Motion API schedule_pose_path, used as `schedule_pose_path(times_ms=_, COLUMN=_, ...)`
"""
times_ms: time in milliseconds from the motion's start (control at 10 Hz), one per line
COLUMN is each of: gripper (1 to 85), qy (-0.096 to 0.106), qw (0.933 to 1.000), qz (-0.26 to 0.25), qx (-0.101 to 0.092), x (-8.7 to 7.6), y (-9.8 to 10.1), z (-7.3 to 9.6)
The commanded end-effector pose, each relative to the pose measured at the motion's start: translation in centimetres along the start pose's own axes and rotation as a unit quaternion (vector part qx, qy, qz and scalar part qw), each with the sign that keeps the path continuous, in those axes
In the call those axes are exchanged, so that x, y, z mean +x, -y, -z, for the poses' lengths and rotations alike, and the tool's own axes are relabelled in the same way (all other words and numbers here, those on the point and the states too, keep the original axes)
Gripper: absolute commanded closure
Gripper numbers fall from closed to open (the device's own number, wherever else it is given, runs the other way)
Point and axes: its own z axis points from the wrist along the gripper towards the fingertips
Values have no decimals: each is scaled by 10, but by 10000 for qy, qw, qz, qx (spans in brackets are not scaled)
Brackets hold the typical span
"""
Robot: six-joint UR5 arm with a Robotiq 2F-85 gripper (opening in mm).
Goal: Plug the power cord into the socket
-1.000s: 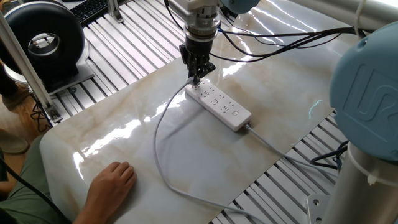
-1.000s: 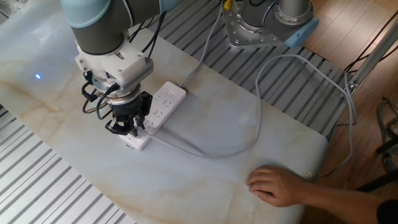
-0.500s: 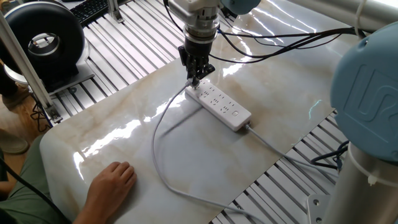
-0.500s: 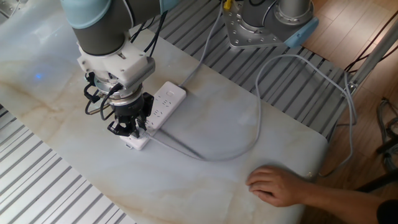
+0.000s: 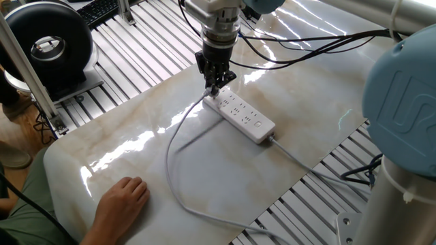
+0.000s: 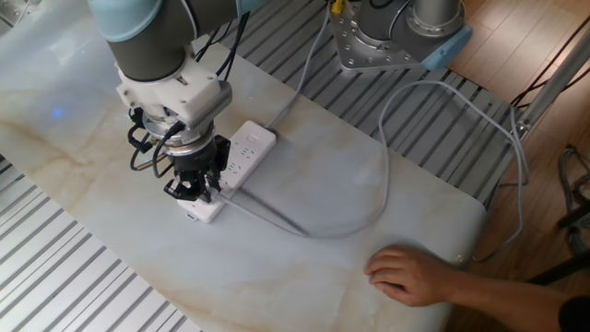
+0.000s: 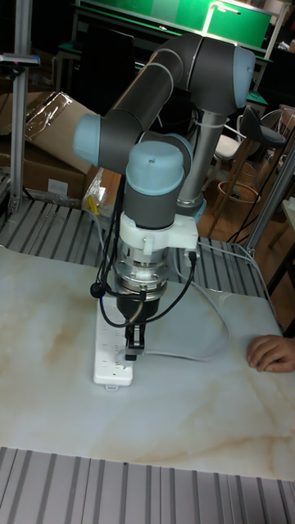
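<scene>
Over the socket's end: end effector (image 5: 214,87), fingers narrow, pinching the power cord (image 5: 172,146) plug
Socket (image 5: 240,116): white strip on table (image 5: 136,156)
Writing: none legible

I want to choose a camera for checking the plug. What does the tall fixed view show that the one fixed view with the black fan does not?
Only the tall fixed view shows the whole arm, a cardboard box and a green surface behind. Only the other view shows the black fan, a keyboard and the power cord looping across the table. Both show the gripper over one end of the socket, and a person's hand.
</scene>
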Motion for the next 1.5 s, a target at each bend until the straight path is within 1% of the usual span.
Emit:
schedule_pose_path(times_ms=0, gripper=847, qy=210, qw=9998, qz=12, qx=19, x=-5, y=1, z=-2)
schedule_pose_path(times_ms=200, gripper=847, qy=217, qw=9997, qz=81, qx=21, x=-3, y=1, z=-1)
schedule_pose_path(times_ms=400, gripper=847, qy=245, qw=9996, qz=103, qx=61, x=-5, y=2, z=-5)
schedule_pose_path(times_ms=600, gripper=847, qy=245, qw=9996, qz=103, qx=54, x=-5, y=1, z=-5)
schedule_pose_path(times_ms=900, gripper=847, qy=184, qw=9996, qz=196, qx=29, x=3, y=-1, z=-3)
schedule_pose_path(times_ms=1100, gripper=847, qy=224, qw=9993, qz=263, qx=110, x=4, y=4, z=-10)
schedule_pose_path(times_ms=1400, gripper=847, qy=233, qw=9990, qz=330, qx=167, x=8, y=4, z=-17)
